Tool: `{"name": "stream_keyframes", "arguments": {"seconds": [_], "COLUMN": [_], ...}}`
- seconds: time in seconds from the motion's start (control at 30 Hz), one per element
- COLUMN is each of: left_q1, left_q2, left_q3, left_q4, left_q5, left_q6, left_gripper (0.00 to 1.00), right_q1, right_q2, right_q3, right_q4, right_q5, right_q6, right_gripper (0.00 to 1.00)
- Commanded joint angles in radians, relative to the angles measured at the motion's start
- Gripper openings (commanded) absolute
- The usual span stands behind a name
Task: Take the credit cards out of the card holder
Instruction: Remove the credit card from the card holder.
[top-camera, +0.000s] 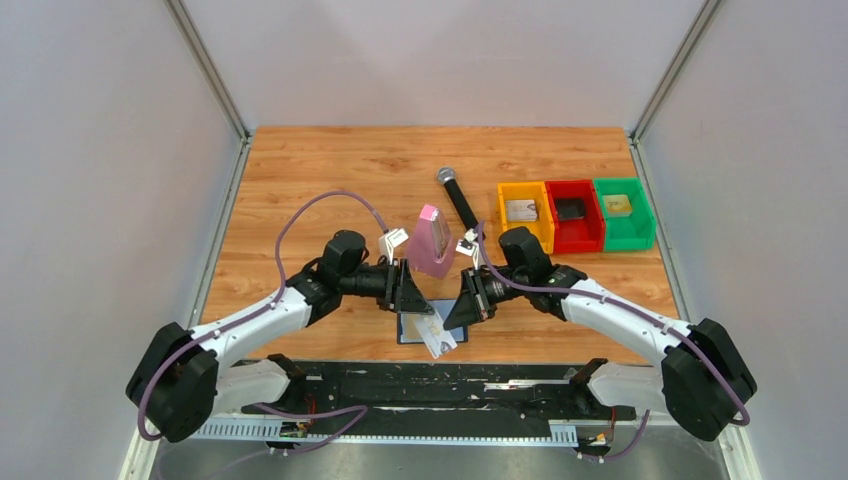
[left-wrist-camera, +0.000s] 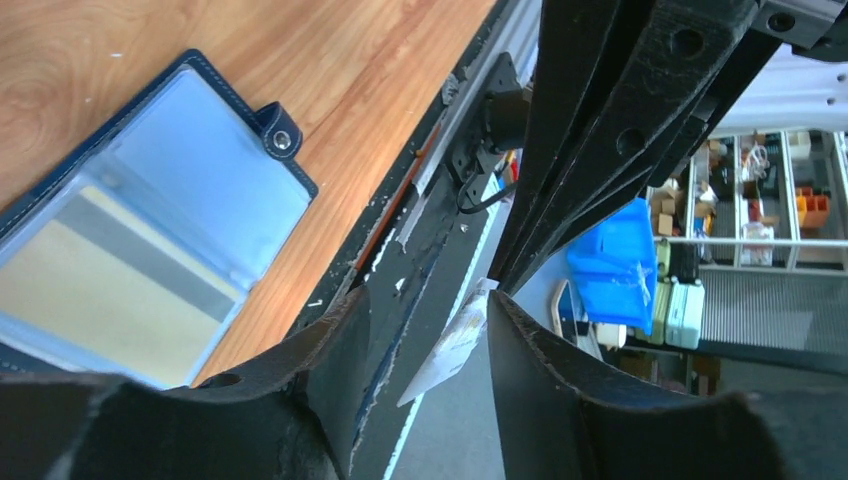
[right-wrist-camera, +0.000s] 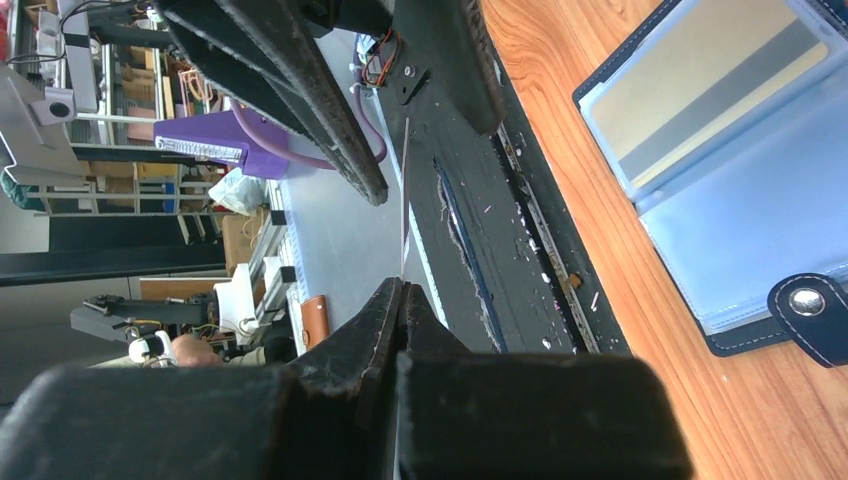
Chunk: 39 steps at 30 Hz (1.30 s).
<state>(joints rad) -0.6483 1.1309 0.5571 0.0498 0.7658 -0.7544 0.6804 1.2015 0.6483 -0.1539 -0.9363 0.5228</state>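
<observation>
Right gripper: clamped flat on the pale printed card, pinched at one end, with most of the card's length left free, above the card holder and toward the table's front edge. Left gripper: fingers apart, one to each side of that same card, without visible contact; probably poised to receive or steady it, though not decidable from these views. Card holder: spread flat on the wooden table, pale blue-grey sleeves upward, snap tab undone at one edge; gripped by neither arm, hence liable to slide under any drag. Tan-gold card: seated in a sleeve on the holder's half away from the snap tab, grey stripe visible through the clear plastic, not yet drawn. Judged stage: one card out, at least one more to remove. Next pull best made along the sleeve's opening, with the holder pinned against lifting.
</observation>
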Motion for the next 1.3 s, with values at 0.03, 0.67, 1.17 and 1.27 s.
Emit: {"name": "stream_keyframes", "arguments": {"seconds": [0.03,0.67,1.17,1.27], "left_q1": [-0.003,-0.003,-0.003,-0.002], "left_q2": [0.040,-0.022,-0.353,-0.381], "left_q3": [-0.029,-0.114,-0.314,-0.327], "left_q4": [0.165,0.295,0.456,0.467], "left_q5": [0.121,-0.069,-0.506,-0.526], "left_q6": [-0.062,-0.235,-0.513,-0.532], "left_gripper": [0.44,0.00,0.00,0.00], "right_q1": [0.010,0.008,0.012,0.019], "right_q2": [0.004,-0.140,-0.336,-0.293], "right_q3": [0.026,-0.058,-0.291,-0.291], "right_q4": [0.063,0.174,0.433,0.482], "right_q5": [-0.035,0.256,0.440,0.421], "right_q6": [0.008,0.257,0.567,0.589], "right_gripper": [0.00,0.37,0.44,0.42]}}
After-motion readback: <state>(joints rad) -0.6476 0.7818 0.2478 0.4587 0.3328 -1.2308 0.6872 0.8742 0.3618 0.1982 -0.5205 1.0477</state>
